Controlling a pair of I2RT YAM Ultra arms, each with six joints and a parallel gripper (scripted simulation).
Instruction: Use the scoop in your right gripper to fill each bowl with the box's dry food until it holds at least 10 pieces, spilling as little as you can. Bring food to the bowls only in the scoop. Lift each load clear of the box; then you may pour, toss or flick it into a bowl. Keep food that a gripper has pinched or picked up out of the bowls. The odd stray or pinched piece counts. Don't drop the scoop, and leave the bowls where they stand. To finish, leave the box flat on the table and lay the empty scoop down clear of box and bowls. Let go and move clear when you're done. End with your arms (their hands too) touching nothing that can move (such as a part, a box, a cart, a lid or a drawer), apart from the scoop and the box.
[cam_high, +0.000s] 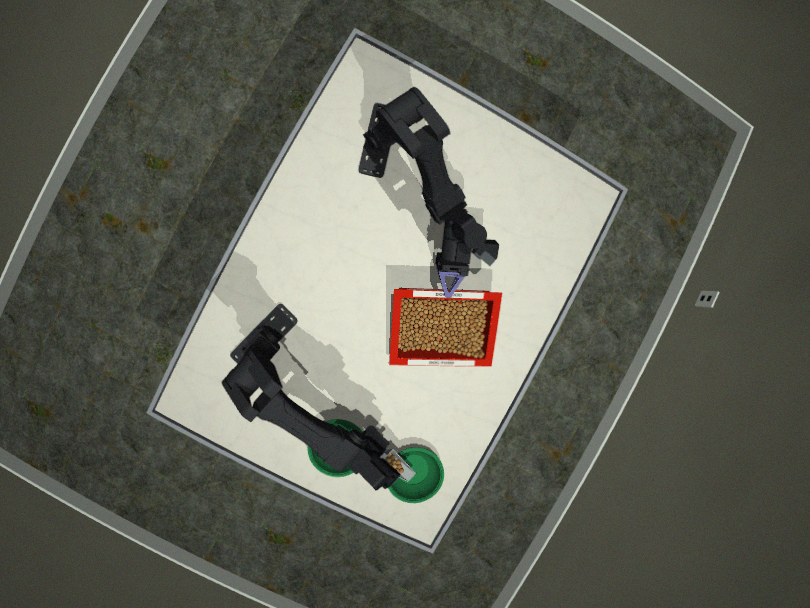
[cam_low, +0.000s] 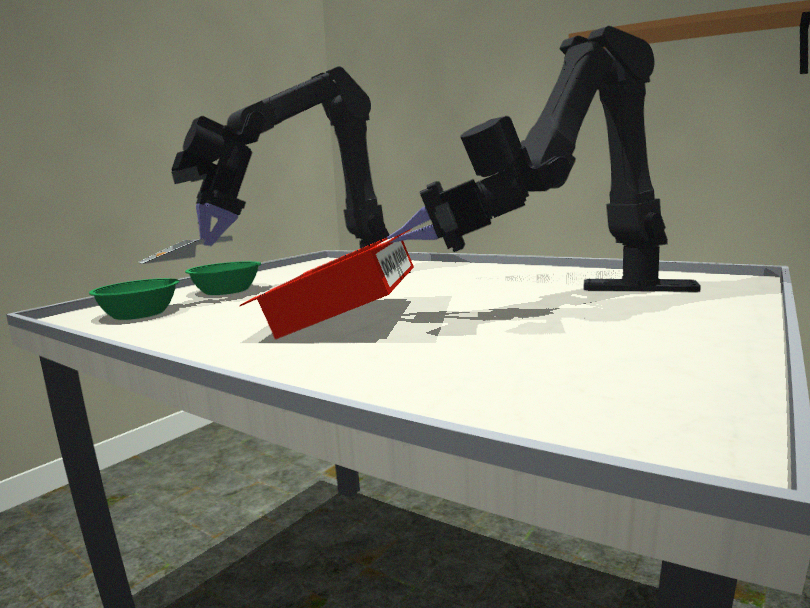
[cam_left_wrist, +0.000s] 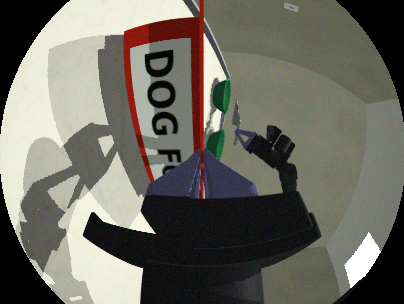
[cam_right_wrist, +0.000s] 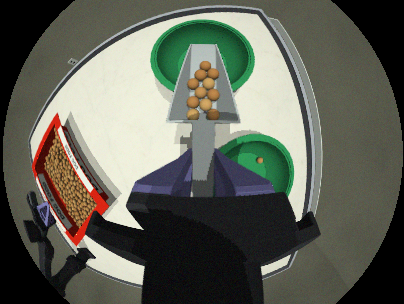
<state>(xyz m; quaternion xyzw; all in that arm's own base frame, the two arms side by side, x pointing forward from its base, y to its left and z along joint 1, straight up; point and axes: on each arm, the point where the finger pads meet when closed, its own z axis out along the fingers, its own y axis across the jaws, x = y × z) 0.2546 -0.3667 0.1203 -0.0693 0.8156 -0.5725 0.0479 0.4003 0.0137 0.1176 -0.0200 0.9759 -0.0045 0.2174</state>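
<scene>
My right gripper is shut on the handle of the grey scoop. The scoop carries several brown pieces, with its front over one green bowl. No food shows in that bowl's visible part; the scoop hides some. The other green bowl shows one piece; my right arm and gripper partly hide it. My left gripper is shut on the rim of the red box, which is tilted, one end raised.
Dry food fills much of the box, which stands between my left arm and the bowls. A raised grey edge runs round the table. The bowls stand near the table's corner, below my right arm.
</scene>
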